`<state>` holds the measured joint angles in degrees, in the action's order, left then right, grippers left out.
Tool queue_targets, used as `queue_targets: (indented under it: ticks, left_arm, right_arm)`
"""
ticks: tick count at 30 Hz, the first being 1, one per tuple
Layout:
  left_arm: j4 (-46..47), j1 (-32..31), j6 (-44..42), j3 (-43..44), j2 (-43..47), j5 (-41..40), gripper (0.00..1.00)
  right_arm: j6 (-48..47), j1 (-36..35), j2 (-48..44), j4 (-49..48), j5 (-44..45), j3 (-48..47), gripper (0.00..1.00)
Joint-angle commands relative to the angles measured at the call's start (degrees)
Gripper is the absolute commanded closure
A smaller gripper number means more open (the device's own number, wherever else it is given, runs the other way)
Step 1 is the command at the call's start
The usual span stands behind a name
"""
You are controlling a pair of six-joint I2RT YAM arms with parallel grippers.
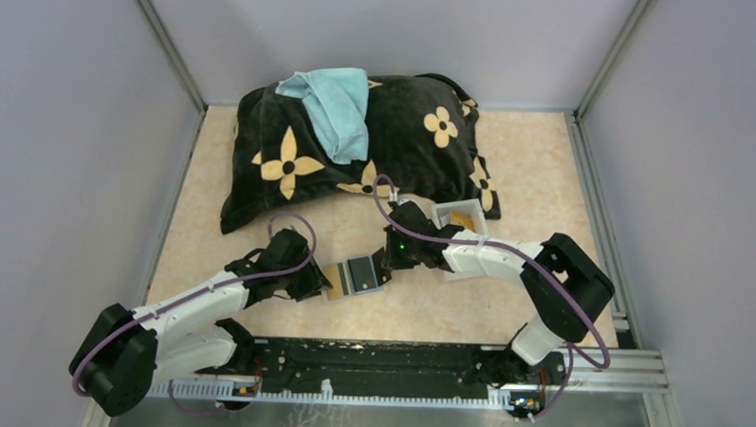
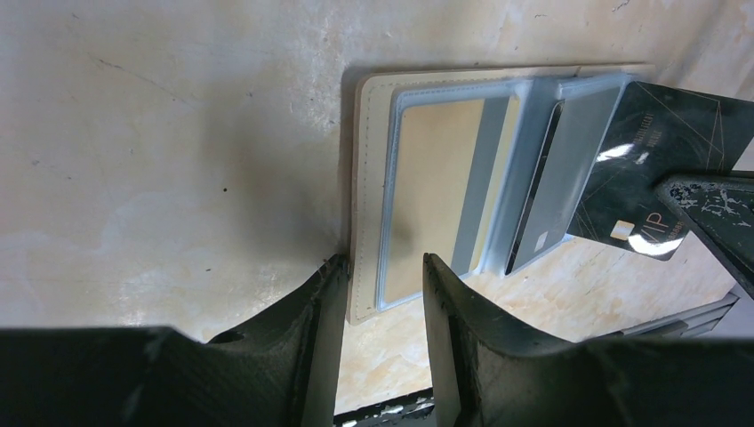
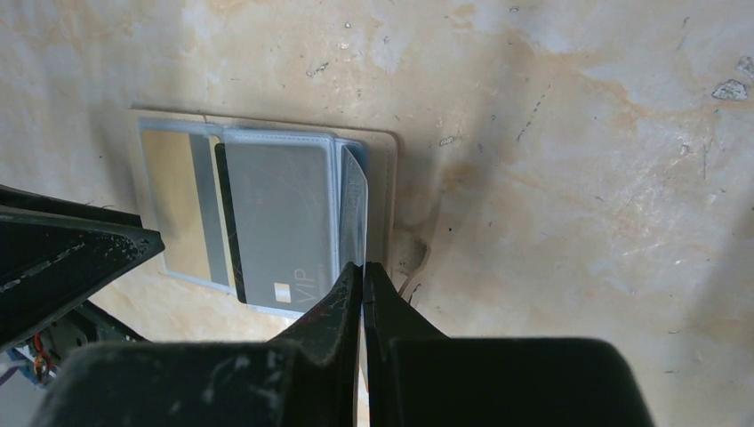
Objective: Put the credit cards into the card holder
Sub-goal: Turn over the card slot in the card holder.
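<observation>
The tan card holder (image 1: 356,273) lies open on the table between my two grippers. Its clear sleeves hold a gold credit card (image 2: 436,187) and a dark credit card marked VIP (image 3: 280,222); in the left wrist view that dark card (image 2: 649,151) lies at the right. My right gripper (image 3: 363,267) is shut on another dark VIP credit card (image 3: 353,200) and holds it up on edge at the holder's right side. My left gripper (image 2: 382,264) is part open, with its fingertips astride the holder's (image 2: 369,178) near left corner and nothing pinched.
A small white tray (image 1: 441,213) with a gold card in it sits just behind the right gripper (image 1: 385,263). A black flowered pillow (image 1: 396,129) with a light blue cloth (image 1: 335,103) on it fills the back. Grey walls enclose the table.
</observation>
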<state>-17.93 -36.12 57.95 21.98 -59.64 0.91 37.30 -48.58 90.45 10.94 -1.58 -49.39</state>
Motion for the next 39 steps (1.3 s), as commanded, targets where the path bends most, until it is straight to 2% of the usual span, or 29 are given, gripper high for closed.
queue_targets:
  ticks: [1,13,26,39]
  left_arm:
    - [-2.79,0.26,-1.92,-0.64,-1.34,-0.80,0.56]
    - [-3.21,0.28,-3.41,0.30,-2.91,-0.84,0.56]
    - [-1.79,0.26,-3.14,-0.40,-3.92,-0.08,0.56]
    - [-1.53,0.26,-3.59,-0.67,-4.86,0.02,0.56]
  right_arm:
    - [0.43,0.20,-1.48,1.22,3.84,2.67,1.00]
    - [1.48,0.21,-3.77,0.51,6.22,4.47,1.00]
    - [2.35,0.29,-3.32,-1.77,4.51,6.74,1.00]
    - [9.58,0.32,-5.41,-16.16,-3.36,13.59,1.00]
